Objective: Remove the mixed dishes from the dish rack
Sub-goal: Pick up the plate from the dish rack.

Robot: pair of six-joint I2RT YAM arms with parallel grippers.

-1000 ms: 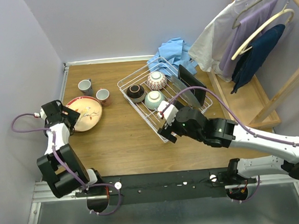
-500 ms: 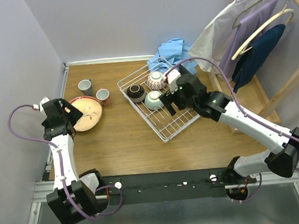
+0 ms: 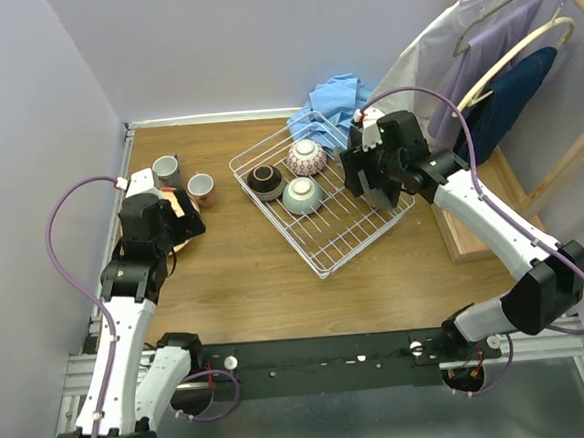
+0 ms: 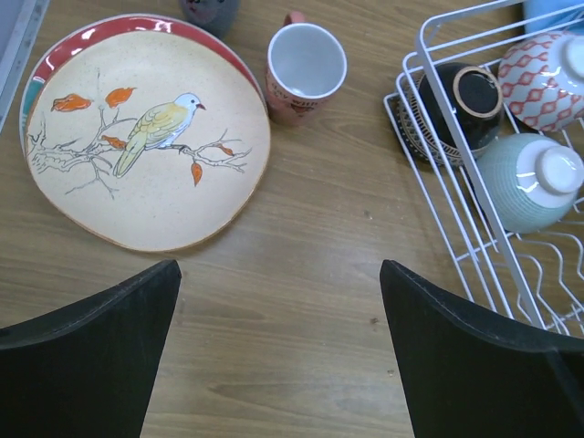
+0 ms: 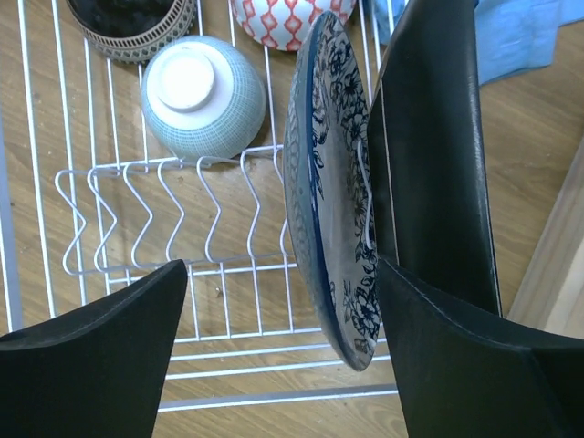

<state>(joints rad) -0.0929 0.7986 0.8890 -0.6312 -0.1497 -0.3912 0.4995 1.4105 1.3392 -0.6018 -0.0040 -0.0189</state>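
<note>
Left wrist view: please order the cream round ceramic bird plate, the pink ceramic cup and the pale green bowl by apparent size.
1. cream round ceramic bird plate, clearly the largest.
2. pale green bowl, lying upside down.
3. pink ceramic cup, only slightly smaller; these two look close, so their order is unsure.

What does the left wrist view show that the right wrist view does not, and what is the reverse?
Only the left wrist view shows the bird plate lying flat on the table and the pink cup beside it, both outside the rack. Only the right wrist view shows the blue floral plate standing on edge in the prongs, the black square plate just behind it, and a blue cloth. Both show the white wire dish rack, the upturned pale green bowl, the dark brown bowl and the red-patterned bowl.
</note>
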